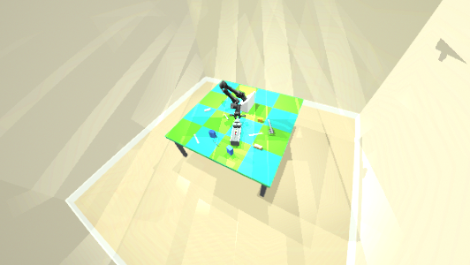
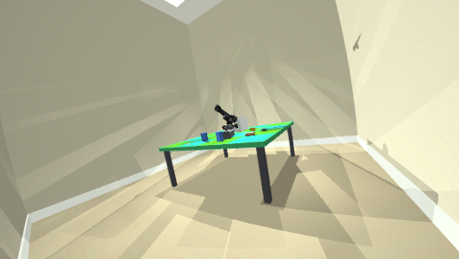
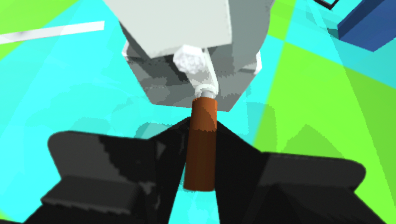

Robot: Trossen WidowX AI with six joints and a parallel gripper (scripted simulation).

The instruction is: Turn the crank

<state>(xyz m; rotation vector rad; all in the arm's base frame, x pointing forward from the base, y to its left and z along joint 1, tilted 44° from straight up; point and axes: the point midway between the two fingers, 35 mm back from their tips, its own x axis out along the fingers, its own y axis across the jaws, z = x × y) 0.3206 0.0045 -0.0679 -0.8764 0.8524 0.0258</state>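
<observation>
The grey machine (image 1: 236,138) (image 2: 227,135) (image 3: 175,25) stands on the checkered table. In the wrist view its pale crank arm (image 3: 204,77) runs down to an orange-brown handle (image 3: 201,170). My gripper (image 1: 238,116) (image 2: 229,128) (image 3: 201,123) is shut on this handle, with a black finger on each side. A tiny red spot, likely the pointer (image 1: 235,132), shows on the machine's top in the top view. The brass zero marks cannot be made out, and the slide is outside the wrist view, so their alignment cannot be told.
Two blue blocks (image 1: 212,133) (image 1: 230,150) stand beside and beyond the machine; one blue block (image 3: 370,27) shows at the wrist view's upper right. A white panel (image 1: 248,102) (image 2: 242,123) stands near the arm. White strips, orange pieces and a grey tool (image 1: 271,128) lie around.
</observation>
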